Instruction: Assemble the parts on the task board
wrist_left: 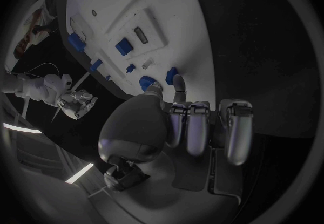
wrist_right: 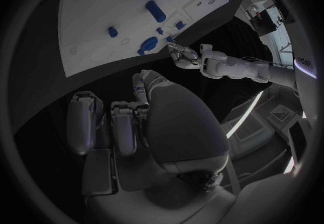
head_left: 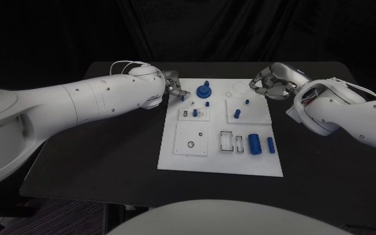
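Task board (head_left: 220, 165) lies mid-frame on the surface. Several blue parts (head_left: 255, 143) lie loose at lower right: assembly incomplete. Left robot hand (head_left: 174, 89) and right robot hand (head_left: 270, 86) flank its upper edge, fingers curled, holding nothing.

One task board (head_left: 179, 159), two hands (head_left: 174, 88)

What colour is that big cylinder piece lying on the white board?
Blue; the cylinder shows best in the head view.

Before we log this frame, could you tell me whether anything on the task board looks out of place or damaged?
Nothing stands out. The task board lies flat and whole, blue parts sit on it, such as the cylinder lying near its front, and nothing has strayed onto the table.
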### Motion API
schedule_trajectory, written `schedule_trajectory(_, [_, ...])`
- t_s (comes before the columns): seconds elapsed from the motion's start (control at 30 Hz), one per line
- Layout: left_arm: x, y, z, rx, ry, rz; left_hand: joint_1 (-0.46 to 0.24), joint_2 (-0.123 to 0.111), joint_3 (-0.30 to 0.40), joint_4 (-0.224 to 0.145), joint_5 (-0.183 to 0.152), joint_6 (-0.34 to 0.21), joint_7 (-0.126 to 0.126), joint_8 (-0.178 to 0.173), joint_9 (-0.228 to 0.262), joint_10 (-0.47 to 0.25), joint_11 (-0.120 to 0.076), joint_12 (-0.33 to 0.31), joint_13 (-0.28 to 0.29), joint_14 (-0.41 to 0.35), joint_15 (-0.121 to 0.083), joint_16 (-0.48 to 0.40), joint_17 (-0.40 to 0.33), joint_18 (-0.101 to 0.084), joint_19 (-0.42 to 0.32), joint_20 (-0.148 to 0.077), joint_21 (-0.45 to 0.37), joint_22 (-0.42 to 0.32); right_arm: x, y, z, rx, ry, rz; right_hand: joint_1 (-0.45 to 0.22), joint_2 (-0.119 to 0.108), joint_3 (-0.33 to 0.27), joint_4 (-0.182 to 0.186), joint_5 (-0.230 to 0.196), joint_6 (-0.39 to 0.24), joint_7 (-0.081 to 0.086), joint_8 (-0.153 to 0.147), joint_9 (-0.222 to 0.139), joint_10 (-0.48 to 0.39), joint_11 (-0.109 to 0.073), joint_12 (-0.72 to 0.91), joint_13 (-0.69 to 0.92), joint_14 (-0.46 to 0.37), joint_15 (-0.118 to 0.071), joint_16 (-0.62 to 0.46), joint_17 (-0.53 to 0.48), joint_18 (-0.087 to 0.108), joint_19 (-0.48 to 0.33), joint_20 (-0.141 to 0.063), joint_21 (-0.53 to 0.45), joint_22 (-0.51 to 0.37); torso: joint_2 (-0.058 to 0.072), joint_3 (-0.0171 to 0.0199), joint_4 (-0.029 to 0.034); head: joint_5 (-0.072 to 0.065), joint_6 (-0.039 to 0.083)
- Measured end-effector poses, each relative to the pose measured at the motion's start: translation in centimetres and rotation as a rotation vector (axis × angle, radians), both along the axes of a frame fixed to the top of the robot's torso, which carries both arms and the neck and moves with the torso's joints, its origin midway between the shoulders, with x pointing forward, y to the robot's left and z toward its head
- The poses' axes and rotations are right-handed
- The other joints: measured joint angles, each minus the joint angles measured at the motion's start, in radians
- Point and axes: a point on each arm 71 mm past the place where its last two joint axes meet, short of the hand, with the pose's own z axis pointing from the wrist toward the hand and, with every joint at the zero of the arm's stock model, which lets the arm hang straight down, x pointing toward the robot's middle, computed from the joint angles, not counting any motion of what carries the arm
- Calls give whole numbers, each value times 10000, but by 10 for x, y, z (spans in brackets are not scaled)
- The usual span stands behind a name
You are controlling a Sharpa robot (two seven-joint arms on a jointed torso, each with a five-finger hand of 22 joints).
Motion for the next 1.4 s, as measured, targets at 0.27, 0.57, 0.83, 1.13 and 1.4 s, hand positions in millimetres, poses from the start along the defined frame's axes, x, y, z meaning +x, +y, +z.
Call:
schedule_trajectory(0.27, [0, 1, -2, 49, 94, 4, 81, 4, 29, -29, 97, 0, 0, 0, 11, 0, 0, 0, 0, 0, 0, 0, 0, 0, 0, 0, 0, 0, 0, 0, 0, -6, 13, 7, 0, 0, 0, 0, 0, 0, 0, 0, 0, 0, 0, 0, 8, 0, 0, 0, 0, 0, 0, 0, 0, -1, 4, 3, -4, 15, 0])
schedule_trajectory(0.57, [-1, 0, -3, 84, 160, -8, 155, -2, 38, -38, 265, -49, -25, 0, 29, 0, 0, 0, 0, 0, 0, 0, 0, 0, 0, 0, 0, 0, 0, 1, 0, -16, 36, 23, 0, 0, 0, 0, 0, 0, 0, 0, 0, 0, 0, 0, 7, 0, 0, 0, 0, 0, 0, 0, 0, -1, 12, 2, -4, 25, 0])
schedule_trajectory(0.83, [-1, 1, -4, 93, 190, -16, 351, 12, 195, -26, 898, -119, 28, -69, 37, 0, 0, 0, 1, 0, 0, 0, 0, -1, 0, 0, 0, 0, 0, 1, 0, -25, 56, 33, 0, 0, 0, 0, 0, 0, 0, 0, 0, 0, 0, 0, 6, 0, 0, 0, 0, 0, 0, 0, 0, -1, 17, -8, 0, 47, 0])
schedule_trajectory(1.13, [-1, 0, -5, 71, 197, -48, 543, -90, 382, -20, 1672, -146, 1, -183, 36, 0, 0, 0, 1, 0, 0, 0, 0, 0, 0, 0, 0, 0, 0, 1, -1, -32, 73, 44, 0, 0, 0, 0, 0, 0, 0, 0, 0, 0, 0, 0, 5, 0, 0, 0, 0, 0, 0, 0, 0, -2, 23, -8, 2, 48, 0])
schedule_trajectory(1.4, [-1, 0, -5, 55, 215, -82, 685, -129, 636, -32, 2069, -146, 1, -222, 35, -1, 1, 0, 1, 0, 0, 0, 0, 0, 0, 0, 0, 0, 0, 1, -1, -40, 89, 52, 0, 0, 0, 0, 0, 0, 0, 0, 0, 0, 0, 0, 4, 0, 0, 0, 0, -1, 0, 0, 0, -2, 12, -2, 2, 58, 0])
